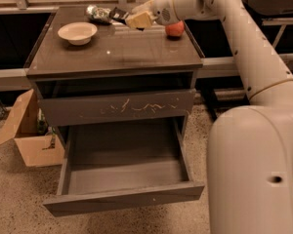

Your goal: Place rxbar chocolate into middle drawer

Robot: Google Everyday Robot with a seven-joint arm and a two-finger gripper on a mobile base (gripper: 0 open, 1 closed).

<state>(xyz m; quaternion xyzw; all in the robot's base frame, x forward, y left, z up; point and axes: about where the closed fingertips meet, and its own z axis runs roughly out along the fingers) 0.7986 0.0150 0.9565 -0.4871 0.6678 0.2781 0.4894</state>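
The rxbar chocolate [118, 14] is a small black bar sticking out to the left of my gripper [136, 19], which is shut on it. The gripper holds it up over the middle of the cabinet top [117, 52], in front of the crushed silver can. The middle drawer [123, 198], with a plain grey front and a smooth grey inside, stands pulled wide open low down at the front of the cabinet, well below the gripper. Nothing lies in it.
A pale bowl [77, 33] sits at the back left of the top. A crushed silver can [96, 13] lies behind it. A red apple [175, 29] sits at the back right. The scratched drawer front [117, 108] is closed. A cardboard box [31, 138] stands on the floor at left.
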